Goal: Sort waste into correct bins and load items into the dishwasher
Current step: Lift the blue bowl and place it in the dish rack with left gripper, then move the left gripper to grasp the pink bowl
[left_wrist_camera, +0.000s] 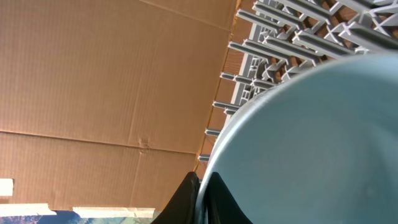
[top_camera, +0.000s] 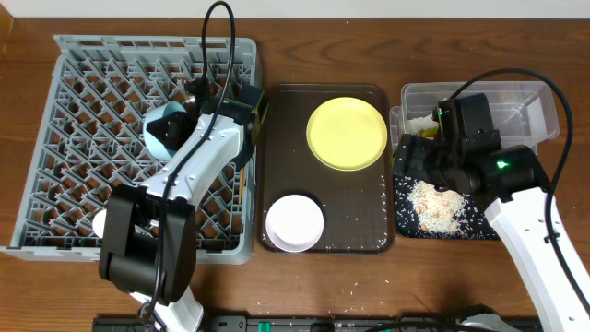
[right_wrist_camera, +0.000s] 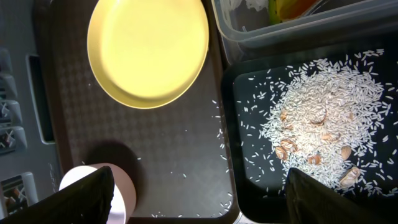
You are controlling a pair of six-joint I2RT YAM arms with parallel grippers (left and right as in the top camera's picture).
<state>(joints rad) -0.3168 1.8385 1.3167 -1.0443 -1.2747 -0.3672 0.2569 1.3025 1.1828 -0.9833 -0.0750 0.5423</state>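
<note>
The left end effector (top_camera: 189, 115), toward the worktop's (top_camera: 369, 295) far-left corner, grips the light blue bowl (top_camera: 164, 129); the right end effector (right_wrist_camera: 202, 190) hangs near the right edge, fingers spread.

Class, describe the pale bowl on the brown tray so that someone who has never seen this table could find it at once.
Start at the dark brown tray in the middle of the table, right of the grey rack. The bowl sits in its near left corner. Unlike the flat yellow plate at the far end, it is pinkish-white and smaller.
</note>
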